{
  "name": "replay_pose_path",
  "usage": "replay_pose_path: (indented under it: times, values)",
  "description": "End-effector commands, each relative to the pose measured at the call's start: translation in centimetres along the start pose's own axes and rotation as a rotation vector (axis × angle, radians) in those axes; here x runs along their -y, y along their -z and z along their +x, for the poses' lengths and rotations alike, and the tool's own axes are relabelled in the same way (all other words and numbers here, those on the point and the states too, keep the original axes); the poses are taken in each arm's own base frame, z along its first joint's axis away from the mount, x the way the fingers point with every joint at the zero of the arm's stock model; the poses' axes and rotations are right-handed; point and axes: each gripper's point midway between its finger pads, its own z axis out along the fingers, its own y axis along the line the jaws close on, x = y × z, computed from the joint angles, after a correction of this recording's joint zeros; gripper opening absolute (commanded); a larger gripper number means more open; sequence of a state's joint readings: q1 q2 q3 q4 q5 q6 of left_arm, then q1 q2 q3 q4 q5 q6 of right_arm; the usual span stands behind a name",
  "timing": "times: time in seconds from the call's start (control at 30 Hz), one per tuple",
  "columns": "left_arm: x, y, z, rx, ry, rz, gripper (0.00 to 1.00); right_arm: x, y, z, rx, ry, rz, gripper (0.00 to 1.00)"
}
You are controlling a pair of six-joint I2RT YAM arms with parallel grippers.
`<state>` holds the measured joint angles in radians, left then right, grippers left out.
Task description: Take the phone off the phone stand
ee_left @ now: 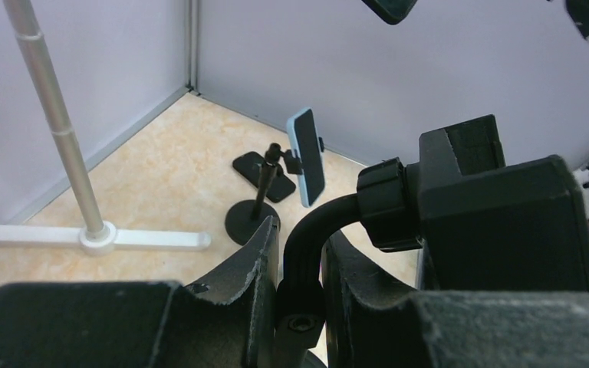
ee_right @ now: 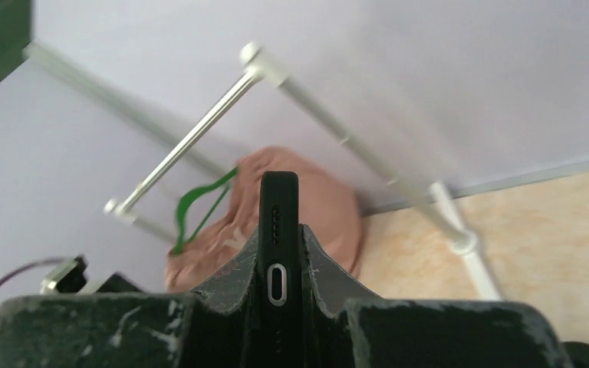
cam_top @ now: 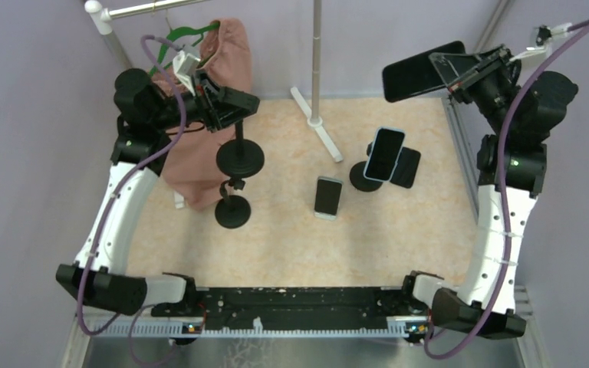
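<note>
Overhead view: at upper right, the right gripper (cam_top: pixel 451 73) is clamped on one end of a black phone (cam_top: pixel 418 73). The phone is raised well apart from the phone stand (cam_top: pixel 239 157) at upper left, whose neck the left gripper (cam_top: pixel 234 103) pinches.

Left wrist view: both fingers (ee_left: pixel 253 253) squeeze the stand's curved neck at bottom centre. A blue-cased phone (ee_left: pixel 307 157) sits on another stand beyond.

Right wrist view: the black phone stands edge-on between closed jaws, with a pink garment (ee_right: pixel 314 207) behind it.

The phone looks rigid, light, slick and breakable. Pressing on its flat faces seems the surest hold.
</note>
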<state>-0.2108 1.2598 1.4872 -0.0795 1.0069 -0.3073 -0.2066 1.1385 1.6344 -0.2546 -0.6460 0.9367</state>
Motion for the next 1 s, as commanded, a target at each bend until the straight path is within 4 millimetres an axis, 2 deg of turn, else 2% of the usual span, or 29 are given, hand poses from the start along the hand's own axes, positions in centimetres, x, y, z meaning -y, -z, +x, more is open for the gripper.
replay_pose_path:
  times: [0.0, 0.13, 0.23, 0.3, 0.5, 0.57, 0.67, 0.73, 0.8, 0.87, 0.97]
  values:
    - [-2.9, -2.8, -1.4, 0.040, -0.068, 0.011, 0.00, 2.0, 2.4, -5.9, 0.256, 0.121, 0.240, 0.00]
    - [-6.4, -5.0, 0.8, -0.025, -0.056, 0.004, 0.00, 7.6, 3.3, -7.3, 0.296, 0.158, 0.465, 0.00]
    - [-8.2, -5.8, 1.8, -0.037, -0.079, -0.004, 0.00, 12.7, 4.0, -6.7, 0.278, 0.122, 0.609, 0.00]
    - [-9.2, -6.1, 3.2, -0.041, -0.093, -0.006, 0.00, 16.7, 5.5, -6.2, 0.295, 0.064, 0.727, 0.00]
    - [-11.4, -6.4, 7.4, -0.070, -0.120, -0.022, 0.00, 23.2, 8.8, -6.2, 0.431, 0.059, 0.962, 0.00]
    - [-12.0, -6.4, 9.1, -0.084, -0.110, -0.023, 0.00, 25.4, 8.6, -5.4, 0.422, 0.043, 0.994, 0.00]
    - [-13.0, -6.3, 11.7, -0.094, -0.111, -0.031, 0.00, 28.7, 6.2, -2.3, 0.295, -0.020, 0.933, 0.00]
    - [-13.6, -6.2, 13.2, -0.109, -0.120, -0.026, 0.00, 31.4, 3.6, 1.5, 0.108, -0.086, 0.855, 0.00]
    - [-13.7, -6.2, 14.5, -0.136, -0.123, 0.006, 0.00, 34.0, 2.3, 5.3, -0.056, -0.155, 0.811, 0.00]
    - [-13.8, -6.3, 15.5, -0.155, -0.117, 0.025, 0.00, 36.7, 2.3, 9.1, -0.210, -0.216, 0.809, 0.00]
    - [-14.1, -6.2, 16.2, -0.155, -0.126, 0.029, 0.00, 39.7, 3.1, 12.9, -0.366, -0.229, 0.823, 0.00]
